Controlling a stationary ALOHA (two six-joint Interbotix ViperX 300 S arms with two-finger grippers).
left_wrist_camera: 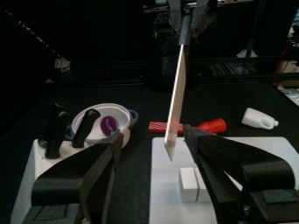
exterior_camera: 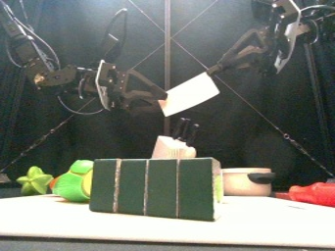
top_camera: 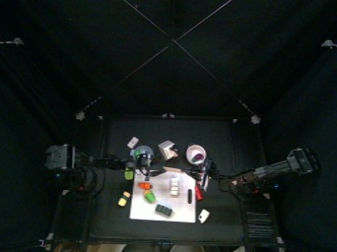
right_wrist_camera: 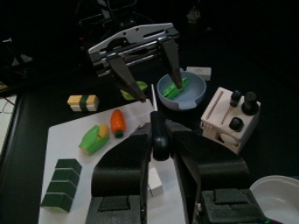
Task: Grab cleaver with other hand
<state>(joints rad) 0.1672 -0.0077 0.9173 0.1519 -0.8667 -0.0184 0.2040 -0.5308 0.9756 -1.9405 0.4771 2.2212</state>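
The cleaver (exterior_camera: 194, 91) is being pinched aloft by the right gripper (exterior_camera: 225, 65) while the spread left gripper (exterior_camera: 116, 86) is being lined up, so a mistimed release risks dropping it.

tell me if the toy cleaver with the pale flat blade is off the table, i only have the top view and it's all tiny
observer: Yes. In the front view the toy cleaver is up in the air, blade tilted, held at its upper end by the right gripper.
operator: is the other gripper open
observer: Yes. The left gripper has its jaws wide apart and faces the blade, with no clear gap between them in the front view.
operator: lined up?
observer: Roughly. In the left wrist view the blade stands edge-on in line with the gap between the left jaws.
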